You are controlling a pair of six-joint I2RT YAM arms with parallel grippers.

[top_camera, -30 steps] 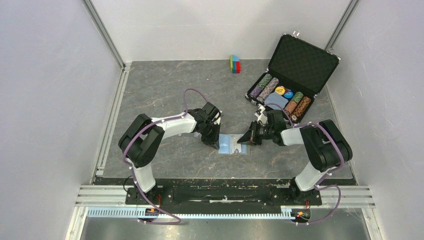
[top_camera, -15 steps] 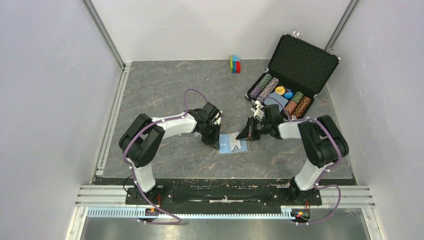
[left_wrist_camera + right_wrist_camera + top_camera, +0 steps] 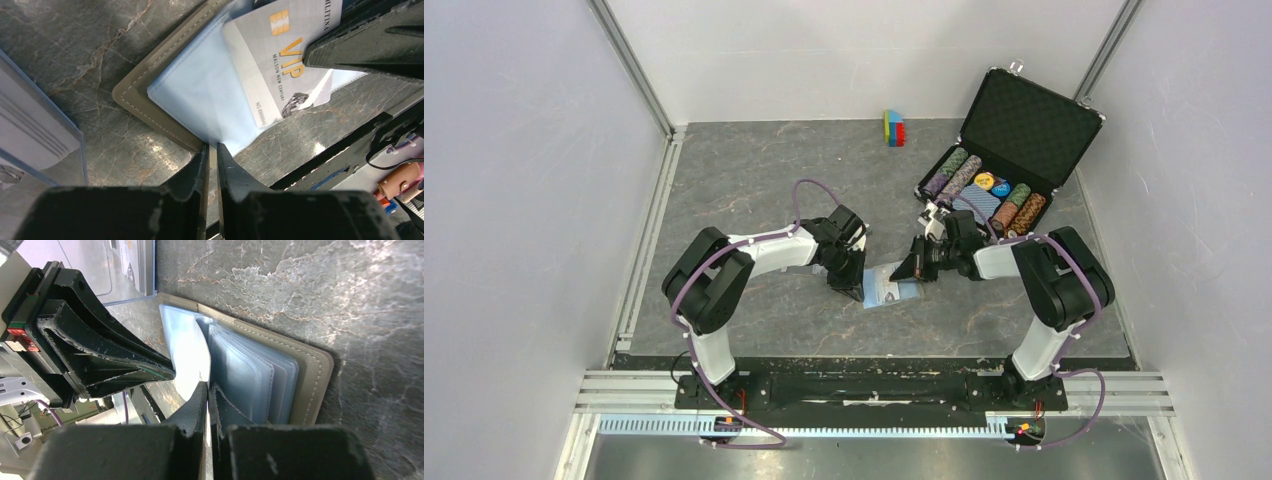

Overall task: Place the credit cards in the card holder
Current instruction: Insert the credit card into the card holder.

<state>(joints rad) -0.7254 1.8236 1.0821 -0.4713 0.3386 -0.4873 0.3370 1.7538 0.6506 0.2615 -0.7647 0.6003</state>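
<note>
Slowly: with left gripper pinched on 1 blue sleeve of the holder, open on the table between the arms, and right gripper clamped on the card, slide flat, leftward, into that sleeve.

The left arm and right arm sat on a black base rail, each with white link shells, bulky black joint housings and a purple cable looping from the rail upward. Farthest from the rail, the left tool and right tool were matte black, with scuffed tapering fingers.
</note>
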